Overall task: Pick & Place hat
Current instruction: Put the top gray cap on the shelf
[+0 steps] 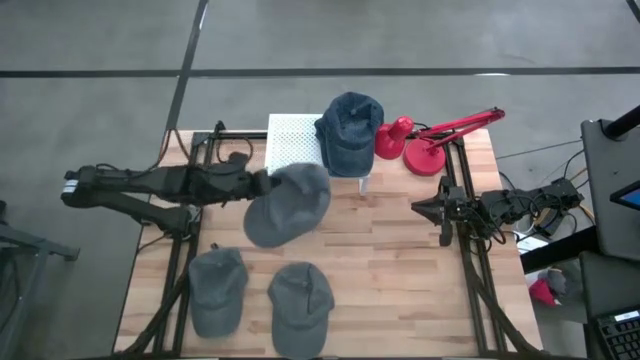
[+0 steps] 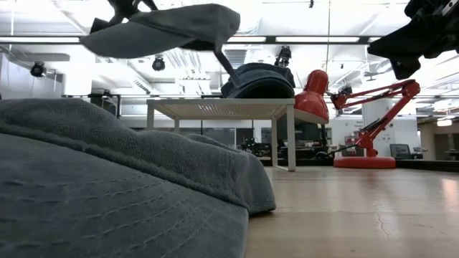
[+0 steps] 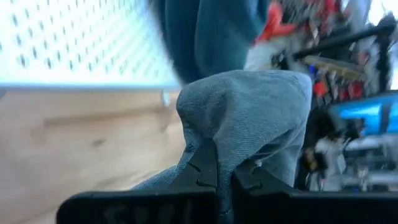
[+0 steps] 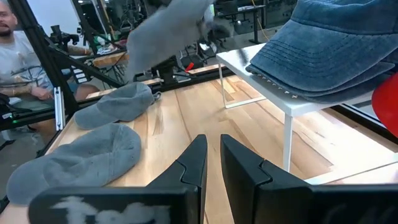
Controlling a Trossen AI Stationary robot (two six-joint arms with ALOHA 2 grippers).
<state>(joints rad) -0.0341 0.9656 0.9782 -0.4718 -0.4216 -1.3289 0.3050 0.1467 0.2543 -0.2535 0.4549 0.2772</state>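
My left gripper is shut on a grey cap and holds it in the air just in front of a white perforated stand. The cap shows high up in the low view. A blue denim cap lies on the stand's right end. Two more grey caps lie flat on the table near its front edge. My right gripper waits at the table's right side, empty, with a narrow gap between its fingers. My left gripper pinches a bunched fold of the grey cap's cloth between its two fingers, at the cap's left edge. The fingers come roughly level from the table's left. The cap is lifted clear of the table and spreads out to the right of the fingers.
A red desk lamp stands at the back right, next to the stand. Bare wooden table lies at the front right. A person sits beyond the table in the right wrist view.
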